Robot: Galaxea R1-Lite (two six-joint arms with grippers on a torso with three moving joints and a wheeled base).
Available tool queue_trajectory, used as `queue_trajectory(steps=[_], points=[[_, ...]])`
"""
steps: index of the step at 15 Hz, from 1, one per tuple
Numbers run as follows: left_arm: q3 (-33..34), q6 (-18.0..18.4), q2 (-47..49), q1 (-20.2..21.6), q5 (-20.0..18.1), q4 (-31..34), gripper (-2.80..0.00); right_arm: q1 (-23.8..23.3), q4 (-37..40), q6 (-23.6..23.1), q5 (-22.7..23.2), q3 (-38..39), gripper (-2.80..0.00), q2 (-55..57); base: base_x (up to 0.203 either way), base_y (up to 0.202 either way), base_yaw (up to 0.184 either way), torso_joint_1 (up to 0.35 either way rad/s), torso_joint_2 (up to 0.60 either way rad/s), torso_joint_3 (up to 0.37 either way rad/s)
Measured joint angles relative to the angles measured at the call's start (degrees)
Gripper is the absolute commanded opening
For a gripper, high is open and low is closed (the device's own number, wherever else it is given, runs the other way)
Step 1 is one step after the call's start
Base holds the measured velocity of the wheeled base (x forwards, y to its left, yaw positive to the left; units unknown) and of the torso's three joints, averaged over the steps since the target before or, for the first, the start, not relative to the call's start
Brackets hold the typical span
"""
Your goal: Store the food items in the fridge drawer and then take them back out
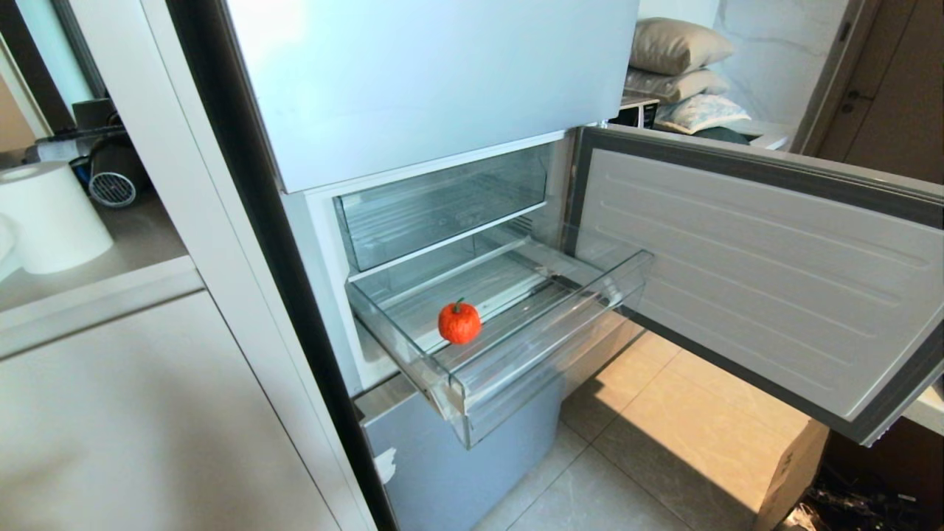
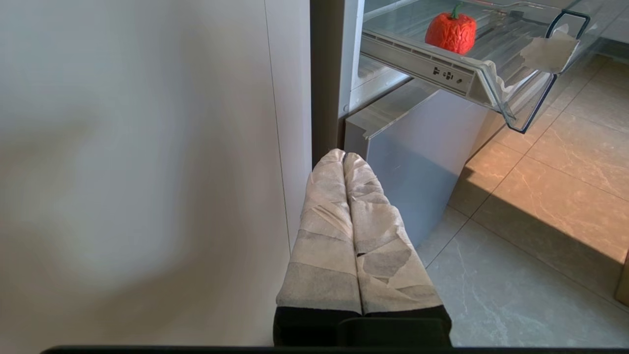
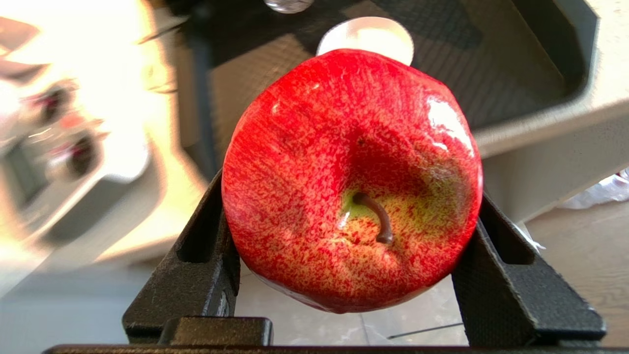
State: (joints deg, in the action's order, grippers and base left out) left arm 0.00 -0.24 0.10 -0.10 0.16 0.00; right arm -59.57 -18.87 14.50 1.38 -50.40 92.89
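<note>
The fridge drawer (image 1: 531, 346) stands pulled out, below a second clear drawer (image 1: 442, 203) and beside the swung-open fridge door (image 1: 752, 280). An orange-red toy fruit (image 1: 459, 322) with a green stem sits on the drawer's ribbed floor, near its front lip. The right gripper (image 3: 351, 236) is clamped on a red apple (image 3: 351, 182), away from the fridge. The left gripper (image 2: 344, 156) hangs below the drawer, fingers pressed together, beside the white cabinet panel (image 2: 147, 172).

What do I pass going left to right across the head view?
White paper roll → white cabinet door → orange-red toy fruit in the pulled-out fridge drawer → open fridge door → cardboard box.
</note>
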Motion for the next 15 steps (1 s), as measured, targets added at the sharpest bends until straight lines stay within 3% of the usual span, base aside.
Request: queue_trajectory(steps=[6, 15], points=[[0.0, 0.0, 0.0, 0.0, -0.01, 0.0, -2.8, -1.87, -0.37, -2.8, 1.43, -18.56, -2.8, 22.46, 0.0, 0.0, 0.0, 0.0, 0.0, 0.0], [0.0, 0.0, 0.0, 0.0, 0.0, 0.0, -2.8, -1.78, 0.08, -3.08, 1.41, -38.8, -2.8, 41.12, 0.0, 0.0, 0.0, 0.0, 0.0, 0.0]])
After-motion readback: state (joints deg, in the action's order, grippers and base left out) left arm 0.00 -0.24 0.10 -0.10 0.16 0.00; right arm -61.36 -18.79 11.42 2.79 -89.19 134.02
